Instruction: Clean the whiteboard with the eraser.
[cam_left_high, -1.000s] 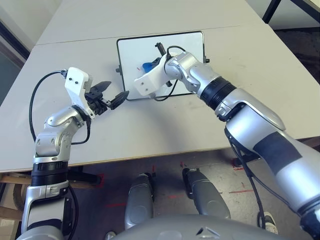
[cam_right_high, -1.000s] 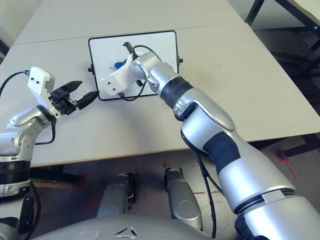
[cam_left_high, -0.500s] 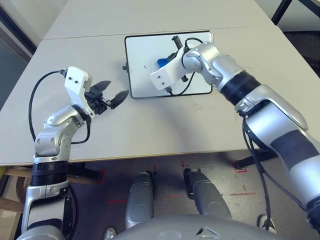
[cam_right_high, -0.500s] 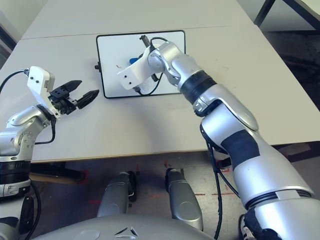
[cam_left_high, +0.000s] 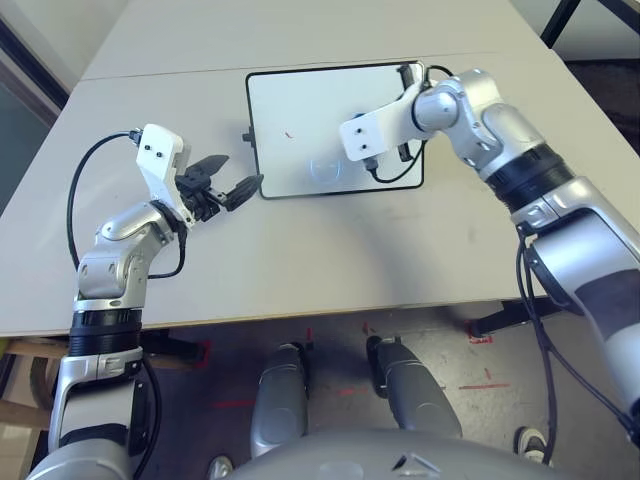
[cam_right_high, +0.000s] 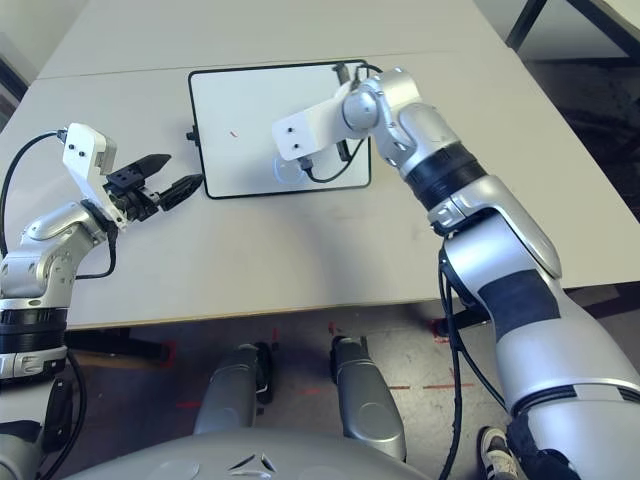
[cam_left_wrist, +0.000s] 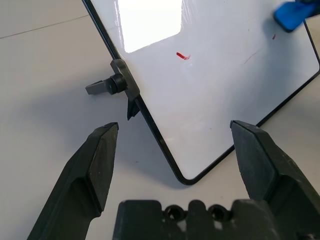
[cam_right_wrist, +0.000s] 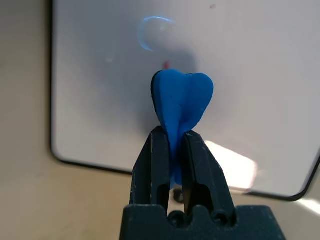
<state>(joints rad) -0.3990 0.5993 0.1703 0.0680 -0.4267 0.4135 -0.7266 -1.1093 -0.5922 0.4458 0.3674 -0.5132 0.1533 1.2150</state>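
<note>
- Table (cam_left_high: 330, 250): pale grey top with a seam running across the far part. The whiteboard lies flat on it, just near of that seam.
- Whiteboard (cam_left_high: 300, 110): white face in a thin black frame, with a small black side knob (cam_left_wrist: 107, 86) on its left edge. It is mostly clean. One short red dash (cam_left_wrist: 182, 55) shows in the left half, and a fainter red speck (cam_left_wrist: 273, 36) lies close to the eraser.
- Right gripper (cam_right_wrist: 172, 150): it hangs over the right part of the board, angled down. Its jaws are pinched tight on the eraser.
- Left gripper (cam_left_wrist: 175, 150): it sits at the board's near-left corner with its fingers spread wide. One finger is on the table side of the frame and the other is over the board. It touches nothing that I can see.
- Eraser (cam_right_wrist: 182, 100): a blue block held on edge in the right gripper. Whether it presses on the surface or rides just above it, I cannot tell.
- Step in hand, as I judge it: mid-wipe, with most marks cleared and only leftovers to do.
- Next move calls for carrying the eraser left to the red dash, pressing it flat and rubbing. The left fingers may need to steady the frame so the board does not slide.
</note>
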